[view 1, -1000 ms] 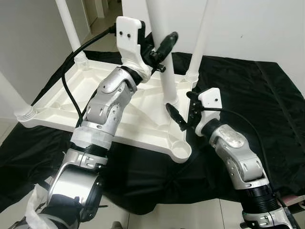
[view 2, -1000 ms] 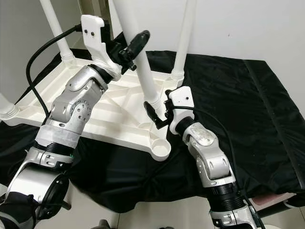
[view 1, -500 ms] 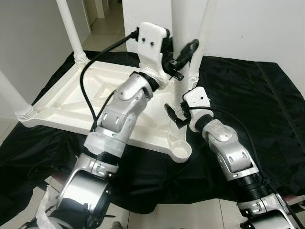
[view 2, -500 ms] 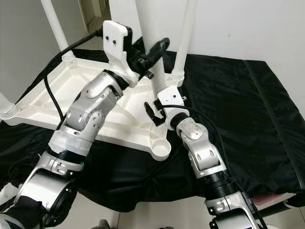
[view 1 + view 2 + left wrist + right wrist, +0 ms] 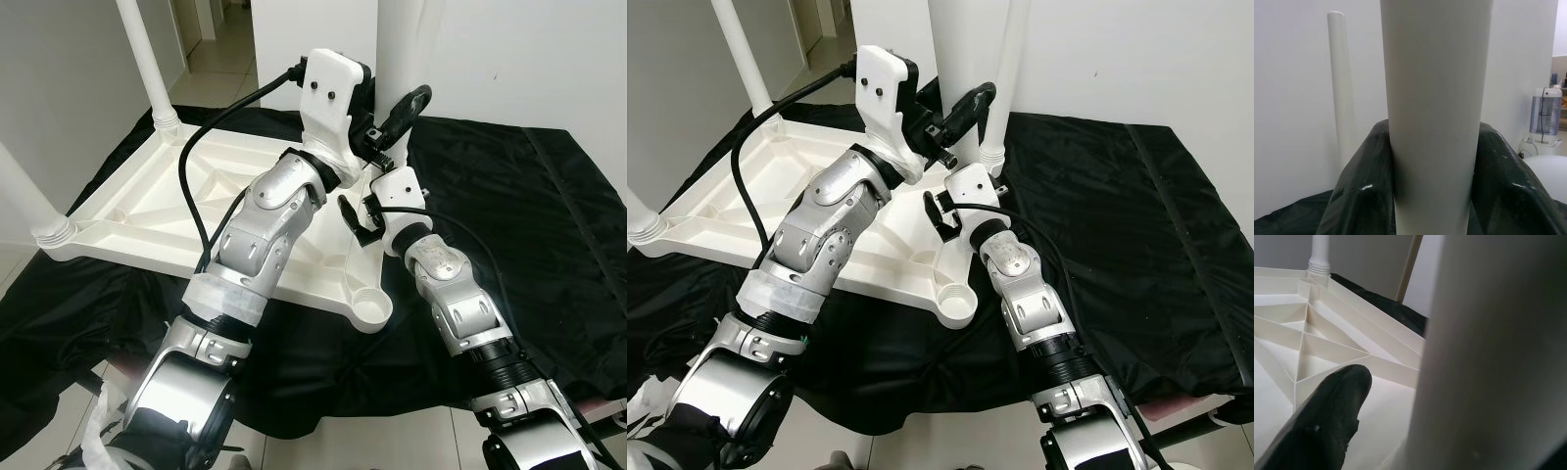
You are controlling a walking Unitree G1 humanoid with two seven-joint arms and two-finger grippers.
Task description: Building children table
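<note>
Black cloth (image 5: 549, 225) covers a table below a white wall, and on it lies the upturned white tabletop (image 5: 147, 211), ribbed underside up. From the left eye, three legs already stand on the tabletop: one at its far left corner (image 5: 142, 49), one at its near left corner (image 5: 20, 191), and one at its far right corner, mostly hidden behind the arms. The near right corner socket (image 5: 370, 308) is open. A fourth, loose leg (image 5: 397, 44) rises above the tabletop's right edge, and the left gripper (image 5: 392, 113) closes its black fingers around it. Just below, the right gripper (image 5: 361, 220) sits at the leg's lower end over the tabletop, fingers spread apart; the left forearm blocks much of the tabletop's middle.

From the right eye, the same leg (image 5: 955, 39) stands nearly upright. Half a second ago both grippers were nearer the socket corner, and a second ago the leg leaned to the left.

Left wrist: the gripped leg (image 5: 1435, 117) stands between the two fingers (image 5: 1359, 186), with another leg (image 5: 1342, 83) behind against the wall.

Right wrist: one black finger (image 5: 1322, 426) hovers over the tabletop ribs (image 5: 1308, 338), the leg (image 5: 1493, 357) close beside it.
</note>
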